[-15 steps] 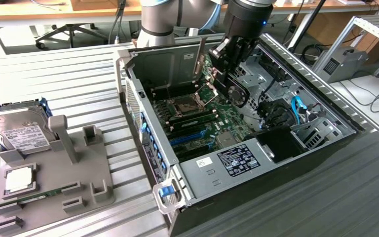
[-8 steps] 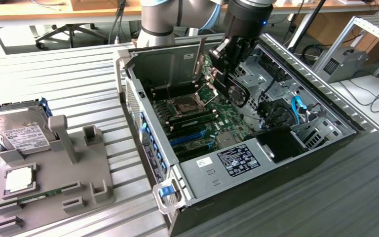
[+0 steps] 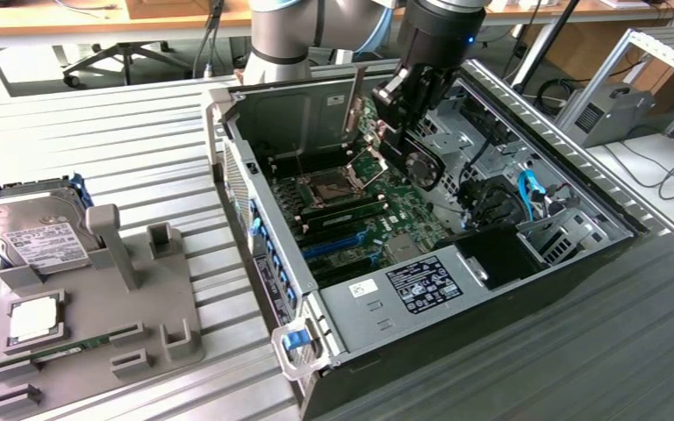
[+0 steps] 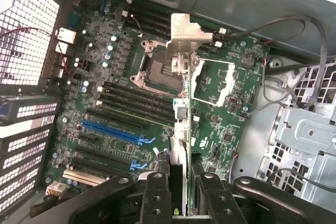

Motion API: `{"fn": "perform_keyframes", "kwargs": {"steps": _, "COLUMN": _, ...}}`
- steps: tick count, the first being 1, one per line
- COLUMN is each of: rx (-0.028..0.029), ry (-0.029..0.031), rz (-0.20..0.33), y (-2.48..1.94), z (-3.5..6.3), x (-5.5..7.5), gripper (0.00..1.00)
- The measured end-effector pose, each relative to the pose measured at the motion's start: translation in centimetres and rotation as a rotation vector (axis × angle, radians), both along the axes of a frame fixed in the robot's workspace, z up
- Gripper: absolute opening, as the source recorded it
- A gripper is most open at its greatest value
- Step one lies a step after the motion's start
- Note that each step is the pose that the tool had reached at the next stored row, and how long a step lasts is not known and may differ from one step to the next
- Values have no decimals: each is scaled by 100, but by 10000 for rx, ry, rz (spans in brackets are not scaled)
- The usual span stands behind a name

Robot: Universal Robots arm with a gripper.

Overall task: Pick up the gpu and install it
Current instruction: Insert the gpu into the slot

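Note:
The gpu [image 3: 423,167] hangs inside the open computer case [image 3: 431,289], above the motherboard [image 3: 361,215], its black round fan facing the exterior camera. My gripper [image 3: 404,123] is shut on its upper edge. In the wrist view the gpu [image 4: 187,35] is edge-on, held between my black fingers [image 4: 157,192], and its silver end bracket points away from me. My gripper [image 4: 182,184] holds it over the motherboard [image 4: 121,77], above the empty CPU socket [image 4: 157,72] and beside the blue slots [image 4: 113,129]. The card is clear of the board.
A grey fixture [image 3: 103,324] on the exterior view's left holds a silver hard drive [image 3: 35,232], a CPU [image 3: 35,317] and a RAM stick [image 3: 62,355]. The case walls [image 3: 238,167], a metal drive cage [image 4: 304,140] and cables [image 4: 294,30] hem in the board.

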State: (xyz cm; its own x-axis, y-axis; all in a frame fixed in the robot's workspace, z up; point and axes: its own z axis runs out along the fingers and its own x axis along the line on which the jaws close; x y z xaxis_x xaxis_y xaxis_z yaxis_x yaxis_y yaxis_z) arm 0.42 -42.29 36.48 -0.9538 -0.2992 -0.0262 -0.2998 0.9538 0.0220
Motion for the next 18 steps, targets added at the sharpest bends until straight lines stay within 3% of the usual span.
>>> {"fn": "perform_keyframes", "kwargs": {"steps": 18, "rx": 0, "ry": 0, "rz": 372, "y": 0, "z": -1, "x": 0, "gripper": 26}}
